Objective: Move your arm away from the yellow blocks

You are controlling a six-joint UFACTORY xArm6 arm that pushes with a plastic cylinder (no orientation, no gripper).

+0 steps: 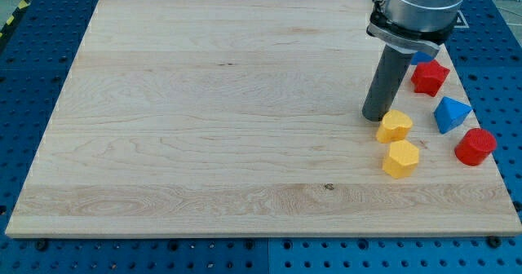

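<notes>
1. Altogether we count six blocks on the wooden worktop (204, 103), all gathered at the view's right: two yellow, two red and two blue, one of the blue ones mostly hidden.
2. Going left to right, our rod comes first; its dark shaft drops from the grey arm at the view's top, and our tip (375, 117) rests on the worktop just to the left of, and slightly above, the upper yellow block.
3. We carry no fingers at all, only this plain rod, so nothing is clasped or held.
4. Next, the yellow heart-shaped block (395, 126) lies just beside our tip, at its lower right, so close that we cannot tell whether they touch.
5. Just below it sits the yellow hexagonal block (400, 158), its faceted sides catching a slightly deeper orange-yellow shade; the two yellow blocks are nearly touching.
6. Behind the rod, a blue block (421, 57) peeks out, its shape hidden from us.
7. Right below it stands the red star-like block (429, 77), near the worktop's right edge.
8. Further down, the blue triangular block (450, 113) lies between the two red ones.
9. Farthest right, the red cylinder block (475, 146) sits at the worktop's right edge, well apart from the yellow pair.
</notes>
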